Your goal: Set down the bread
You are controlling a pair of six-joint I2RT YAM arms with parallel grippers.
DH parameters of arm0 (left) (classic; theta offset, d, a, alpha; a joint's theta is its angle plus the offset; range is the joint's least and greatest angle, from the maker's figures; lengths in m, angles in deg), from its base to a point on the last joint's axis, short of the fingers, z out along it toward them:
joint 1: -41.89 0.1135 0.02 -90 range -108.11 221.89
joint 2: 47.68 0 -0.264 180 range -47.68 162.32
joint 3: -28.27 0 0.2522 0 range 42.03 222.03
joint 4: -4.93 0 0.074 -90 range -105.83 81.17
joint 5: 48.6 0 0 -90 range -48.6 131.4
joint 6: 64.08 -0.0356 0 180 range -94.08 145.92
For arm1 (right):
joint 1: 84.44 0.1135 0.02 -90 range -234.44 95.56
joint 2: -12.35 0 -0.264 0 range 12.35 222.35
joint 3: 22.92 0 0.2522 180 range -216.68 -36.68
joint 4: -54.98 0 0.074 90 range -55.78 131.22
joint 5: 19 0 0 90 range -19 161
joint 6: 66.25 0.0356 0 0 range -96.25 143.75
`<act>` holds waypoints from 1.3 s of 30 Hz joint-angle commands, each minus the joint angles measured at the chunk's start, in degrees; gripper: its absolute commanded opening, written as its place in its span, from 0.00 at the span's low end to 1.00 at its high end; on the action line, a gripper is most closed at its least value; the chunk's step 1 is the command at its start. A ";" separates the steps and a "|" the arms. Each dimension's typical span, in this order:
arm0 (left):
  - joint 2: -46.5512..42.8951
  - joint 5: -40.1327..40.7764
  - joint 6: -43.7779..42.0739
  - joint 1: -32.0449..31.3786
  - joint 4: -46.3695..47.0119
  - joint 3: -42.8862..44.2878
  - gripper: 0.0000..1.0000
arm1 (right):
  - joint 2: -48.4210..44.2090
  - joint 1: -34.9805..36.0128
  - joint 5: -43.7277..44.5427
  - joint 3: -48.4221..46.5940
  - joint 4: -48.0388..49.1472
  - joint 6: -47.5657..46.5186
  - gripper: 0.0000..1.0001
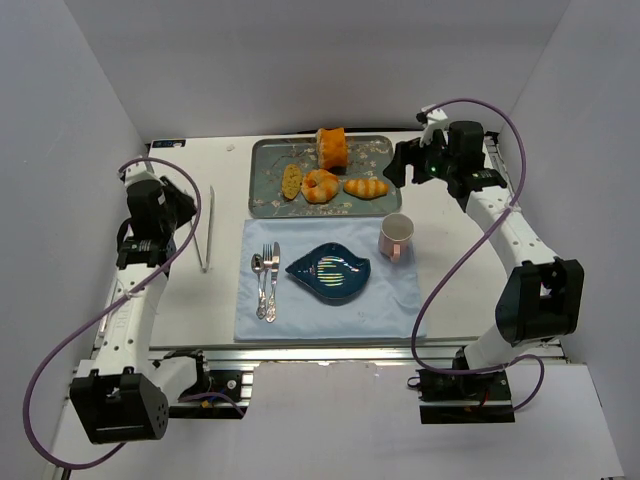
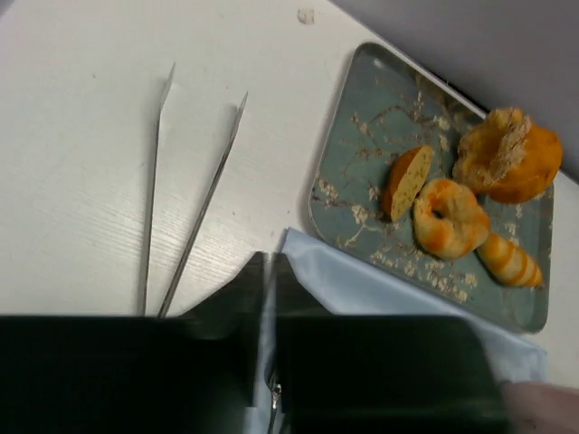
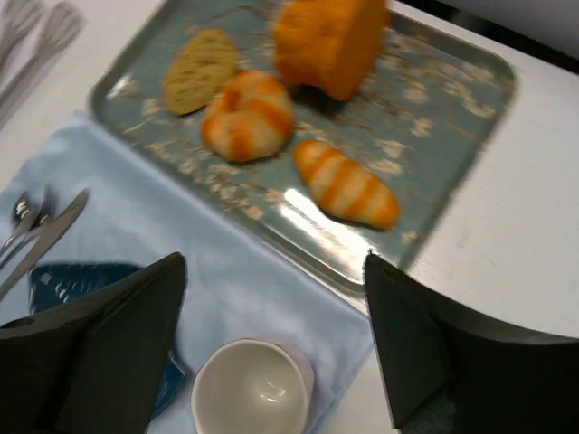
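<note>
Several pieces of bread lie on a grey-blue patterned tray [image 1: 258, 150]: an orange loaf chunk [image 1: 331, 147], a slice [image 1: 291, 181], a round striped roll [image 1: 321, 186] and a long striped roll [image 1: 366, 187]. My right gripper [image 1: 397, 165] hovers at the tray's right end, open and empty; in its wrist view the right gripper [image 3: 274, 267] spans the long roll [image 3: 346, 183] and a cup [image 3: 253, 389] below it. My left gripper [image 1: 190, 205] is at the far left beside metal tongs [image 1: 206, 230]. In the left wrist view its jaws [image 2: 269, 262] stand together with only a thin slit, holding nothing.
A light blue cloth [image 1: 400, 300] carries a dark blue leaf-shaped plate [image 1: 328, 270], a pink cup [image 1: 396, 236] and cutlery [image 1: 266, 280]. The tongs [image 2: 194, 212] lie on the white table left of the cloth. White walls enclose the table on three sides.
</note>
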 commanded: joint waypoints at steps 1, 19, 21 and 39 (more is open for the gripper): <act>2.06 -9.74 -1.62 3.89 -2.57 -0.21 0.00 | -2.61 -1.25 -25.52 2.21 1.69 -14.04 0.80; 22.53 -12.40 -16.11 8.99 -1.60 0.49 0.78 | -1.29 -0.02 -36.48 5.72 -7.56 -30.98 0.70; 24.82 -12.48 -19.00 9.08 -0.47 0.41 0.78 | -1.38 -0.02 -36.31 6.08 -6.77 -30.10 0.71; 42.75 -7.84 -24.12 3.46 4.73 6.12 0.78 | -0.24 -0.02 -36.22 5.90 -5.80 -27.03 0.75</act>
